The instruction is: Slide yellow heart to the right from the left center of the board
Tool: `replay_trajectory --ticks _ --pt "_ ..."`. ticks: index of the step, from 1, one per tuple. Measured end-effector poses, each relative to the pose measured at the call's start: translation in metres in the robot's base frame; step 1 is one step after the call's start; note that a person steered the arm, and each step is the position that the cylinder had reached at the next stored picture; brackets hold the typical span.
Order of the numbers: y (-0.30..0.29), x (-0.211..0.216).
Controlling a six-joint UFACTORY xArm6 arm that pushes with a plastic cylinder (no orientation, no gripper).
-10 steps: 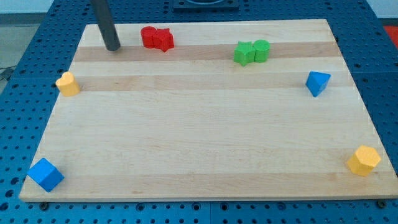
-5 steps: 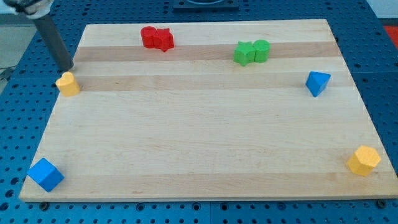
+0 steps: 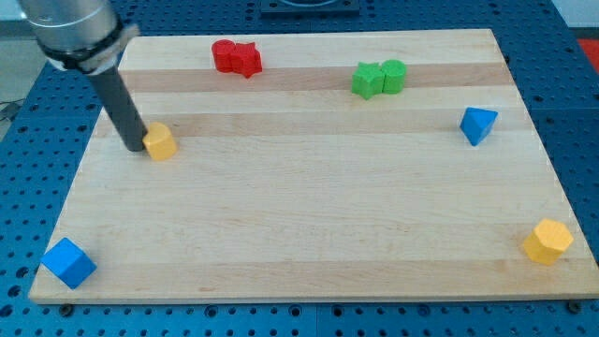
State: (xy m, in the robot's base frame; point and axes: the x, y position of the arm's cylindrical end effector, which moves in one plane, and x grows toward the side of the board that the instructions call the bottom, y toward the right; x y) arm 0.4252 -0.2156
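Observation:
The yellow heart block point(image 3: 162, 142) lies on the wooden board point(image 3: 309, 215) at its left side, a little above mid-height. My tip point(image 3: 132, 148) rests on the board right against the heart's left side. The rod slants up to the view's top left, where the arm's grey end shows.
Two red blocks point(image 3: 236, 57) touch at the top. Two green blocks point(image 3: 378, 78) touch at the top right of centre. A blue triangular block point(image 3: 477, 124) is at the right, a yellow hexagonal block point(image 3: 547, 241) at the bottom right, a blue cube point(image 3: 68, 262) at the bottom left.
My tip moved from the board's top left down to the heart's left side and pushed it. The yellow heart has slid to the right, away from the board's left edge.

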Motion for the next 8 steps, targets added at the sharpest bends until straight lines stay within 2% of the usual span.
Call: replay_trajectory --ticks 3,4,5,6,8 --pt "0.084 0.040" --pt "0.092 0.088" --pt "0.139 0.152" --pt "0.191 0.192" --pt "0.244 0.194"
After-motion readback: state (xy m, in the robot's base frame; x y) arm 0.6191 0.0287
